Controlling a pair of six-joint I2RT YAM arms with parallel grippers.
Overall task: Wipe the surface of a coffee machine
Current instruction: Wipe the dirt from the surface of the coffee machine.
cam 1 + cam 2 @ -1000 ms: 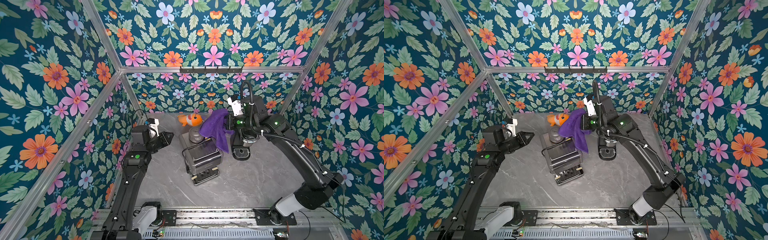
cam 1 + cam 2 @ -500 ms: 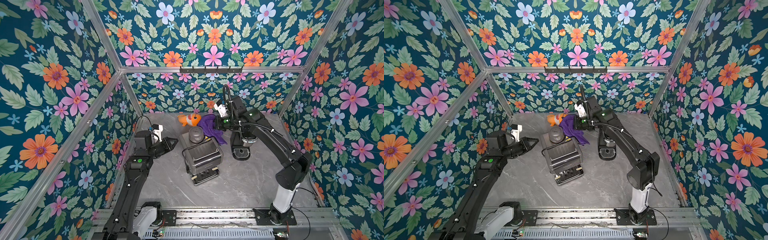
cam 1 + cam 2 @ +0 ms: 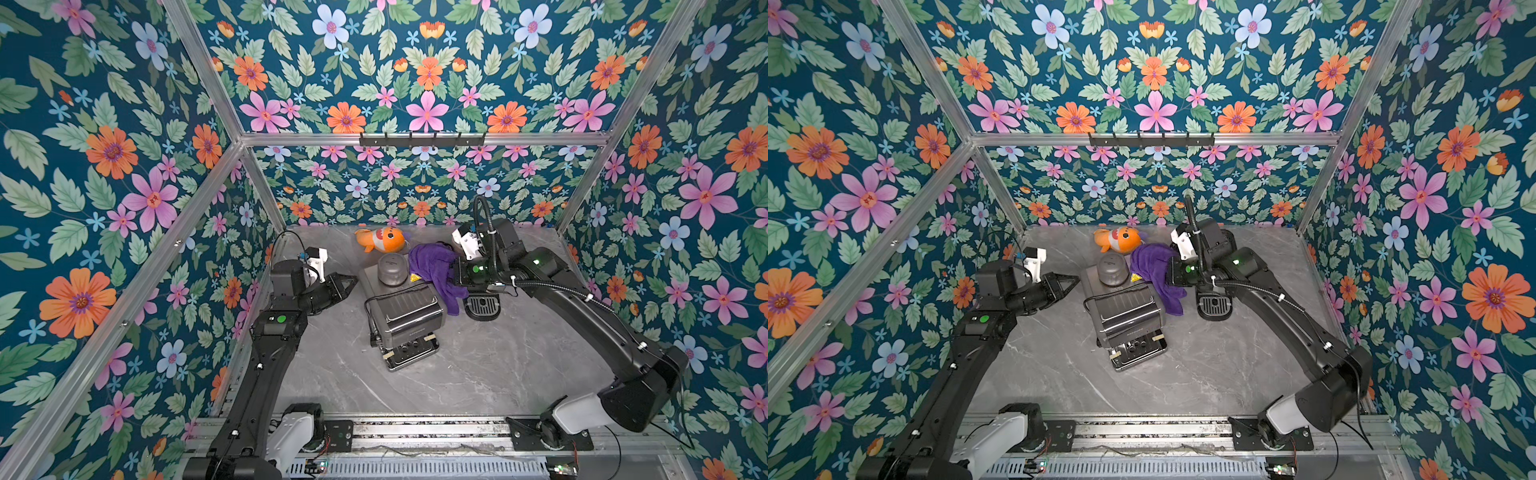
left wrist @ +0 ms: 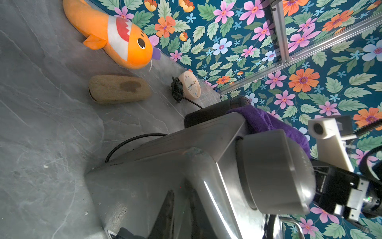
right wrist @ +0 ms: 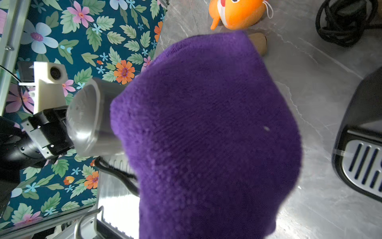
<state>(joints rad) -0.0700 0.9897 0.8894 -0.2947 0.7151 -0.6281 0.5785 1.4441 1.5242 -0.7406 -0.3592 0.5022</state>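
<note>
The silver coffee machine (image 3: 405, 320) (image 3: 1127, 316) stands mid-table with a grey dome lid (image 3: 392, 269) on its rear. A purple cloth (image 3: 434, 270) (image 3: 1152, 270) lies over the machine's rear right top beside the dome, one end hanging down its right side. My right gripper (image 3: 454, 274) (image 3: 1169, 274) is shut on the cloth; in the right wrist view the cloth (image 5: 206, 134) hides the jaws. My left gripper (image 3: 350, 282) (image 3: 1073, 283) is shut and empty, its tip just left of the machine. The left wrist view shows the machine's side (image 4: 165, 175) close up.
An orange fish toy (image 3: 382, 240) (image 4: 115, 35) lies at the back wall. A brown pad (image 4: 117, 89) and a small clock (image 4: 192, 84) with a coiled cord sit behind the machine. A black drip tray (image 3: 482, 305) (image 5: 363, 161) lies right of the machine.
My right gripper swung the cloth away from the back wall and lowered it onto the machine's rear right. My left gripper came lower and closer to the machine's left side.
</note>
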